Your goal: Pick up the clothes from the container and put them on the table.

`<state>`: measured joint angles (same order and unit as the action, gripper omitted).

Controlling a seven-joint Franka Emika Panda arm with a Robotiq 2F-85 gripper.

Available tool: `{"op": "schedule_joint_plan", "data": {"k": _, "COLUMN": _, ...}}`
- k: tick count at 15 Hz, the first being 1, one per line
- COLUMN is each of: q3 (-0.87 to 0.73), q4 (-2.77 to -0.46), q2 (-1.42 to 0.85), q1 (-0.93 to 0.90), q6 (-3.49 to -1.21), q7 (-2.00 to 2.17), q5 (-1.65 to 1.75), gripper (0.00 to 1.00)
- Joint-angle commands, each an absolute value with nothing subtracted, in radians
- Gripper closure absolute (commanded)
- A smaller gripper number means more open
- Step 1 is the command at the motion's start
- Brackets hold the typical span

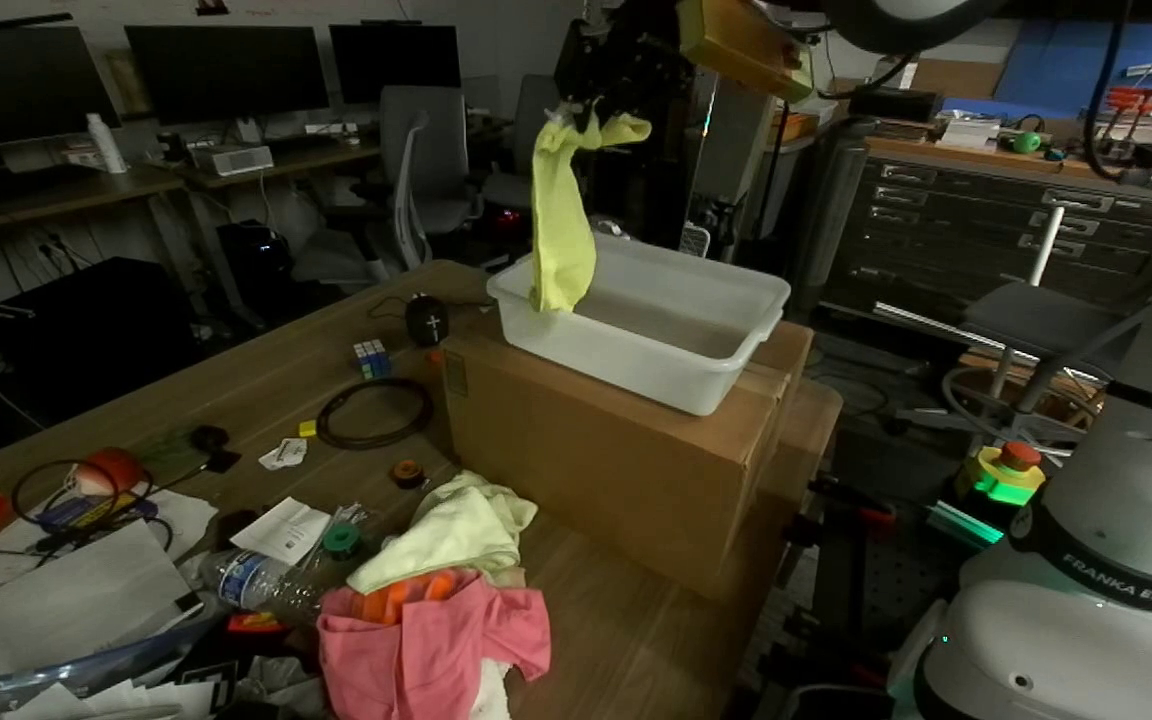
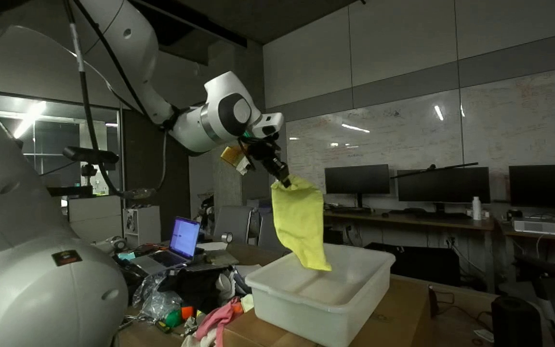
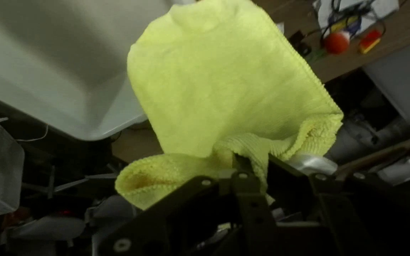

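"Dim office, wooden worktop [image 1: 626, 620] cluttered: where's the yellow cloth [image 2: 299, 221]?"

"Hanging from the tool [image 2: 285, 182] at the white tub [image 1: 626, 370]; whether its tail is inside or just past the rim, I can't tell. The jaws are nearly together, pinching its upper edge."

"How will it behave?"

"Light, floppy and unbreakable, I'd judge, unlikely to slip. That gathered edge is a sound hold, though the tail could snag."

"And the landing?"

"Worktop beside the cardboard box [image 1: 596, 450], near the pink garment [image 1: 431, 640] and pale green garment [image 1: 471, 530]; monitors [image 1: 226, 80] stand well back."
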<state>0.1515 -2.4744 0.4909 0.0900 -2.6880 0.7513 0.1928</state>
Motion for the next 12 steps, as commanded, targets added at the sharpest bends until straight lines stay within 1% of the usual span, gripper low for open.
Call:
{"op": "schedule_joint_plan", "data": {"k": 1, "q3": 0.178, "q4": -2.423, "q2": 0.453, "q1": -0.009, "q6": -2.595, "q7": 0.605, "q5": 0.103, "gripper": 0.97}}
{"op": "schedule_joint_plan", "data": {"k": 9, "q3": 0.202, "q4": -2.299, "q2": 0.343, "q1": -0.188, "q6": -2.416, "q7": 0.269, "q5": -0.029, "gripper": 0.97}}
{"op": "schedule_joint_plan", "data": {"k": 12, "q3": 0.220, "q4": -2.199, "q2": 0.260, "q1": -0.197, "q6": -2.329, "q7": 0.209, "q5": -0.002, "gripper": 0.97}}
